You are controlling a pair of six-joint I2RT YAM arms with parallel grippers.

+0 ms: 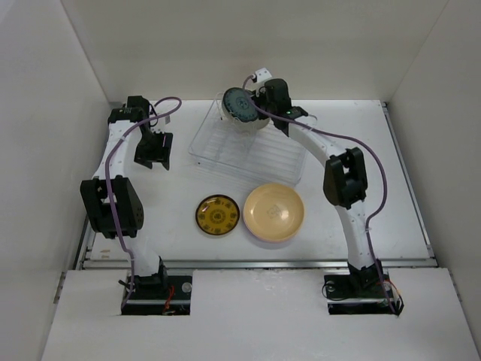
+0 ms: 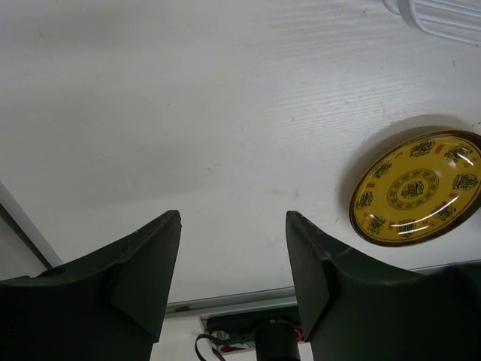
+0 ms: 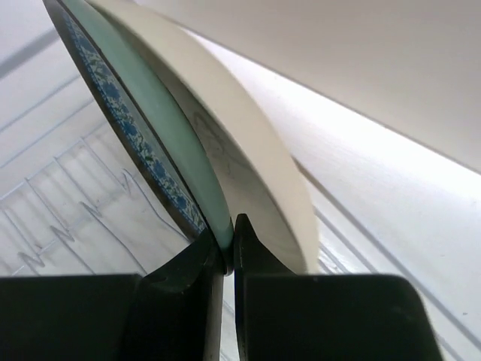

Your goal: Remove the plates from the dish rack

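My right gripper [image 1: 255, 101] is shut on the rim of a green plate with a blue pattern [image 1: 239, 107] at the far end of the wire dish rack [image 1: 259, 154]. In the right wrist view the fingers [image 3: 231, 239] pinch the green rim [image 3: 161, 124], and a cream plate [image 3: 248, 169] stands close behind it. A small mustard-yellow patterned plate [image 1: 217, 214] and a tan-yellow plate [image 1: 273, 212] lie flat on the table near the rack. My left gripper [image 1: 153, 154] is open and empty above the table, left of the rack.
The mustard plate also shows in the left wrist view [image 2: 417, 188], right of my open left gripper [image 2: 233, 226], with a rack corner [image 2: 443, 15] at the top. White walls enclose the table. A metal rail [image 1: 255, 263] runs along the near edge.
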